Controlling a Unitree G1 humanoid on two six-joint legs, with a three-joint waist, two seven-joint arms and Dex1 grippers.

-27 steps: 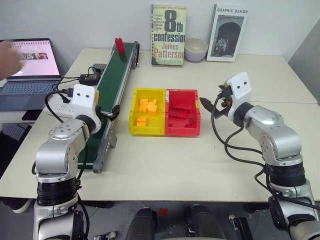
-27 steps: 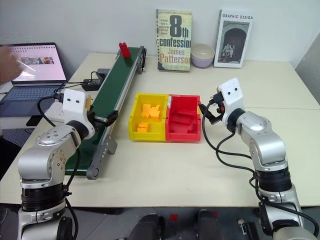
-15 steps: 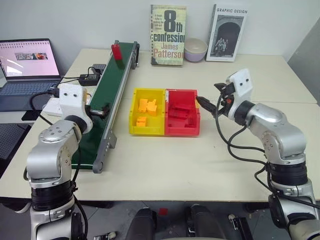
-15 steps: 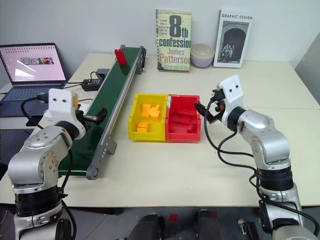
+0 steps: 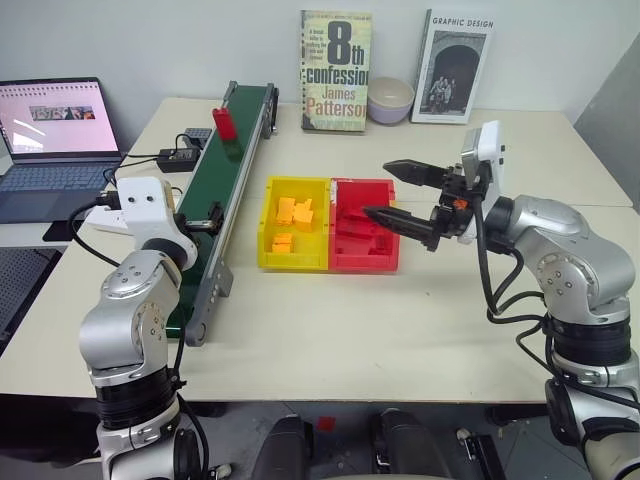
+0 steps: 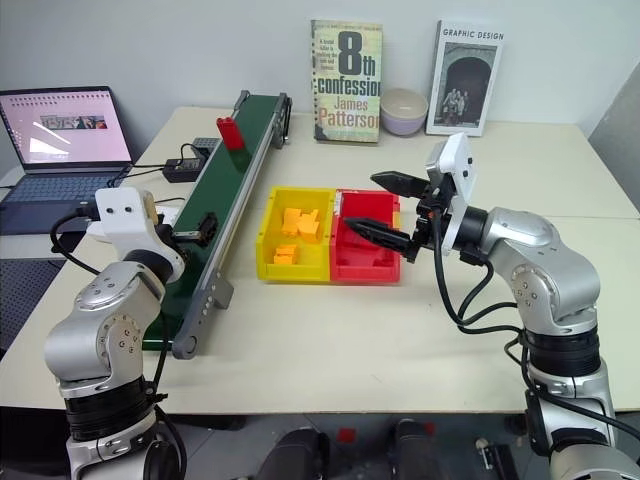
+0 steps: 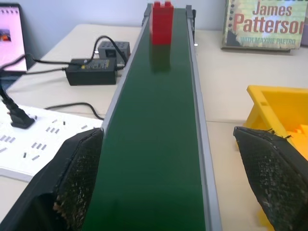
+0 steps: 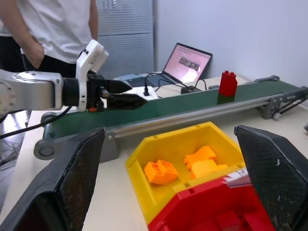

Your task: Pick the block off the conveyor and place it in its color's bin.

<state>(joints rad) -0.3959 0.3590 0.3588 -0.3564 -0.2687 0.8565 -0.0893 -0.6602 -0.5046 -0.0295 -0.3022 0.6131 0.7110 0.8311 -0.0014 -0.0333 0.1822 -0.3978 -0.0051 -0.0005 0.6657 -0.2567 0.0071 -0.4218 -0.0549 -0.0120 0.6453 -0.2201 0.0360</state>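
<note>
Fingers (image 7: 77, 178) of the left gripper (image 7: 168, 183) stood wide over the near conveyor (image 5: 215, 200), holding nothing. We saw the right gripper (image 5: 395, 192) spread wide, empty, above the red bin (image 5: 365, 240). The red block (image 5: 223, 122) stood upright far up the belt.

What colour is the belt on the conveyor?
Dark green; the belt shows best in the left wrist view.

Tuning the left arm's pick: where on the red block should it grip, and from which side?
Grip the red block across its flat side faces, low on the body beneath the studs. It stands upright on the conveyor, so come along the belt with the open left gripper straddling it.
</note>
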